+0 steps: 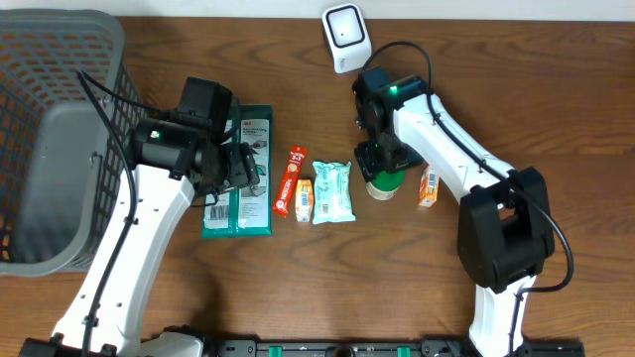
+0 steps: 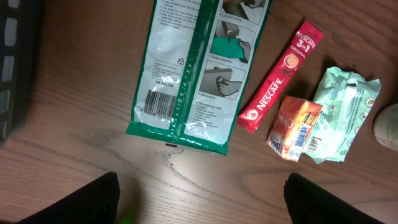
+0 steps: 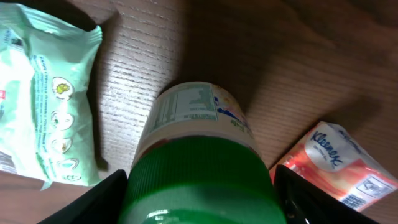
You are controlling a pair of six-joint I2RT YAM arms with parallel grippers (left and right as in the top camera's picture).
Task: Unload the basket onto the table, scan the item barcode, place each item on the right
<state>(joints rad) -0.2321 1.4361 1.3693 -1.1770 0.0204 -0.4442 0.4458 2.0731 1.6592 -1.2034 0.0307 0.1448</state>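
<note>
A jar with a green lid [image 1: 383, 184] stands upright on the table, its label [image 3: 193, 118] facing the right wrist camera. My right gripper [image 1: 382, 159] is straight above it, its fingers flanking the lid [image 3: 200, 186]. The jaws are open, with a thin gap at the right finger. The white barcode scanner [image 1: 344, 35] sits at the table's far edge. My left gripper [image 1: 233, 169] hangs open over a green-and-white package [image 2: 186, 62] whose barcode faces up.
Between the arms lie a red Nescafe stick [image 1: 292, 181], a small orange packet [image 1: 304, 198] and a mint-green pack [image 1: 332, 190]. An orange Kleenex pack [image 1: 429, 185] lies right of the jar. A grey basket [image 1: 50, 149] fills the left side.
</note>
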